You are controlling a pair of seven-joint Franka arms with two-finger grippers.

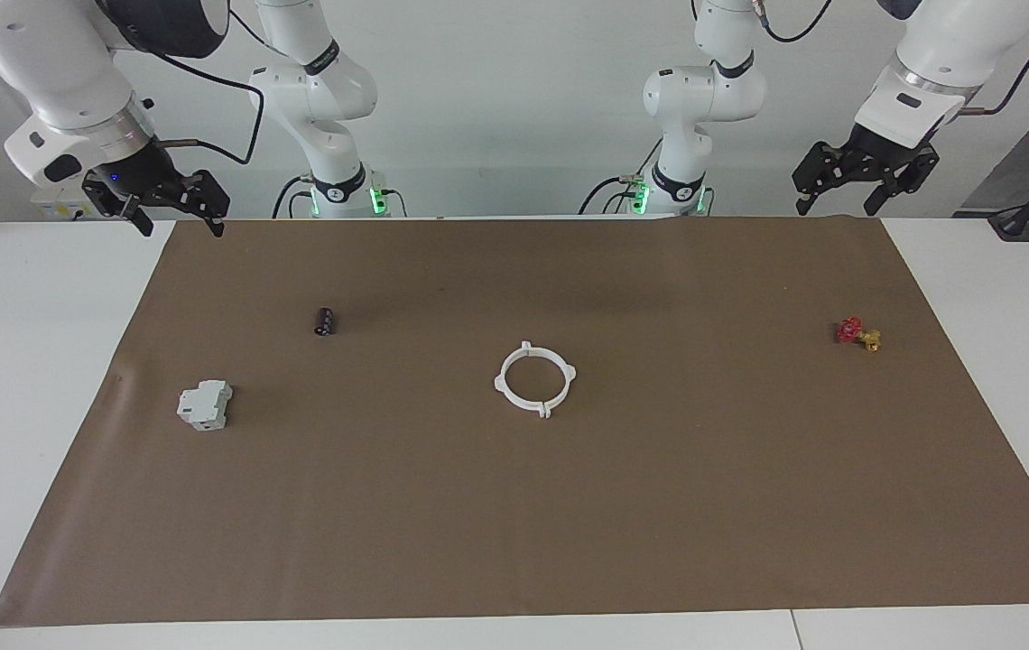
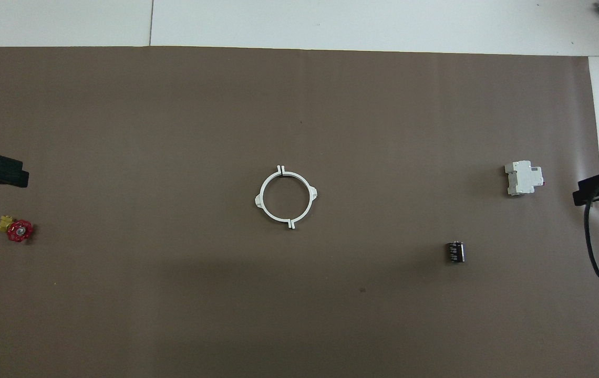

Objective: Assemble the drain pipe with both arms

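Overhead view showed the drain pipe (image 2: 285,198) lying flat near the middle of the brown mat (image 2: 173,105), its two white halves set together as one ring, tabs meeting at both seams. Toward the right arm's end lay a small dark cylinder (image 2: 455,251) and, farther from the robots, a grey boxy block (image 2: 523,178). A red-and-yellow valve (image 2: 14,229) sat toward the left arm's end. Both grippers hung raised over the mat's corners by the robots, well apart from the ring: the left gripper (image 1: 843,202) and the right gripper (image 1: 179,225) each had fingers spread and held nothing.
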